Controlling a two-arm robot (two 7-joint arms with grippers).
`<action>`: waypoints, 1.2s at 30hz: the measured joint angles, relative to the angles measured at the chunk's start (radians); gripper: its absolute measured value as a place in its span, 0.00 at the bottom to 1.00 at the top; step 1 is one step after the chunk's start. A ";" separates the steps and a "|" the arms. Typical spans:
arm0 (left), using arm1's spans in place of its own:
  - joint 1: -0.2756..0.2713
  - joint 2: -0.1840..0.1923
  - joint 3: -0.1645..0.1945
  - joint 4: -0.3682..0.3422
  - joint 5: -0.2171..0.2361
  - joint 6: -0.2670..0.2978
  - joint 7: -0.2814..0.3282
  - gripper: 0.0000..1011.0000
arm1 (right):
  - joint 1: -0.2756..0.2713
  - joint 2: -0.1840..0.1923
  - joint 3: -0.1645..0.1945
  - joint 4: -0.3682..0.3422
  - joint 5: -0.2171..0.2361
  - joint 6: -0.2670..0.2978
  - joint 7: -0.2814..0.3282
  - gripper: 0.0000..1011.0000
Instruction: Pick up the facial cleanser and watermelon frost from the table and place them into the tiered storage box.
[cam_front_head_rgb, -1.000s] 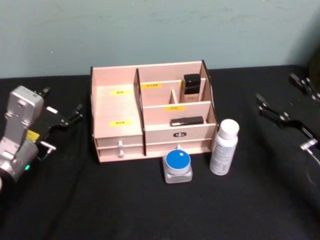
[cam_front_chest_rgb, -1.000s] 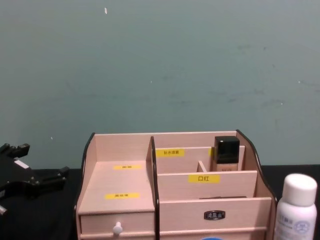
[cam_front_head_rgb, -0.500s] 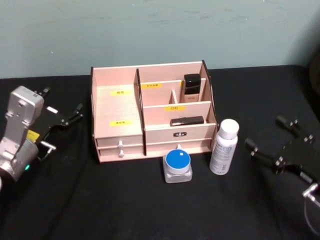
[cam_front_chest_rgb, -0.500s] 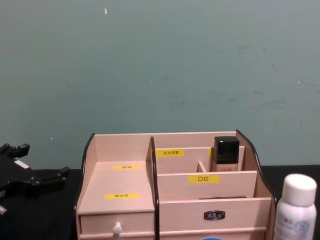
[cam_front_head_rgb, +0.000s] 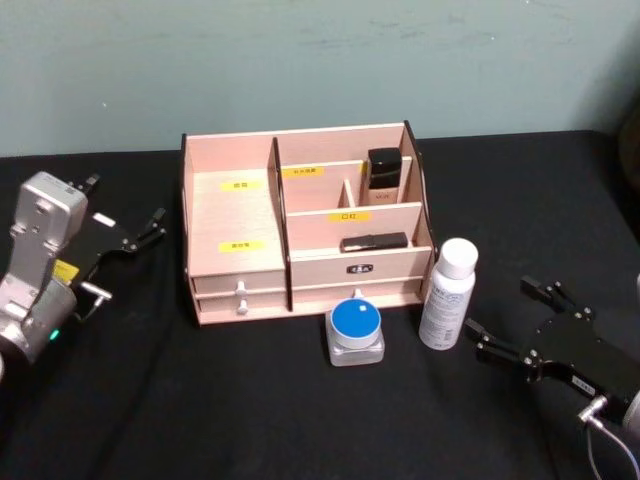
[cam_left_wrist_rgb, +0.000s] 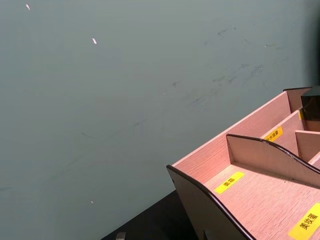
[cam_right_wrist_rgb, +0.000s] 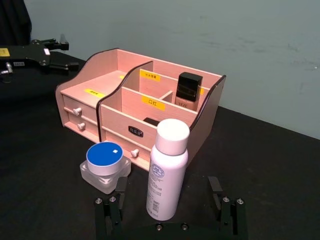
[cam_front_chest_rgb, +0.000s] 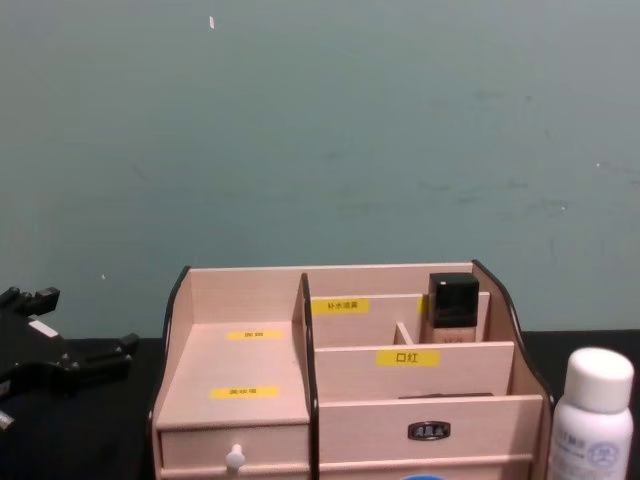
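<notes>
Bottle of facial cleanser (cam_front_head_rgb: 447, 295) is standing just right of the tiered storage box (cam_front_head_rgb: 230, 215): probably light, rigid and slippery, wanting a mid-body hold. Right gripper (cam_front_head_rgb: 497, 307) is facing it, jaws spread; left gripper (cam_front_head_rgb: 126, 198) is sitting left of the box, jaws spread.

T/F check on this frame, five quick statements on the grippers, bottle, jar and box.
1. The right gripper is open, close beside the white bottle. True.
2. The blue-lidded jar sits inside the tiered storage box. False: it stands on the table in front of the box.
3. A black-capped bottle stands in a rear compartment of the box. True.
4. The white bottle lies on its side. False: it stands upright.
5. The left gripper grips the jar. False: it is parked left of the box, empty.
</notes>
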 joint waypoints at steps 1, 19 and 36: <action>0.000 0.000 0.000 0.000 0.000 0.000 0.000 1.00 | 0.014 -0.008 -0.006 0.012 -0.007 0.006 0.005 0.99; 0.000 0.000 0.000 0.000 0.000 0.000 0.000 1.00 | 0.178 -0.119 -0.075 0.156 -0.091 0.035 0.070 0.99; 0.000 0.000 0.000 0.000 0.000 0.000 0.000 1.00 | 0.248 -0.198 -0.086 0.236 -0.159 0.015 0.100 0.99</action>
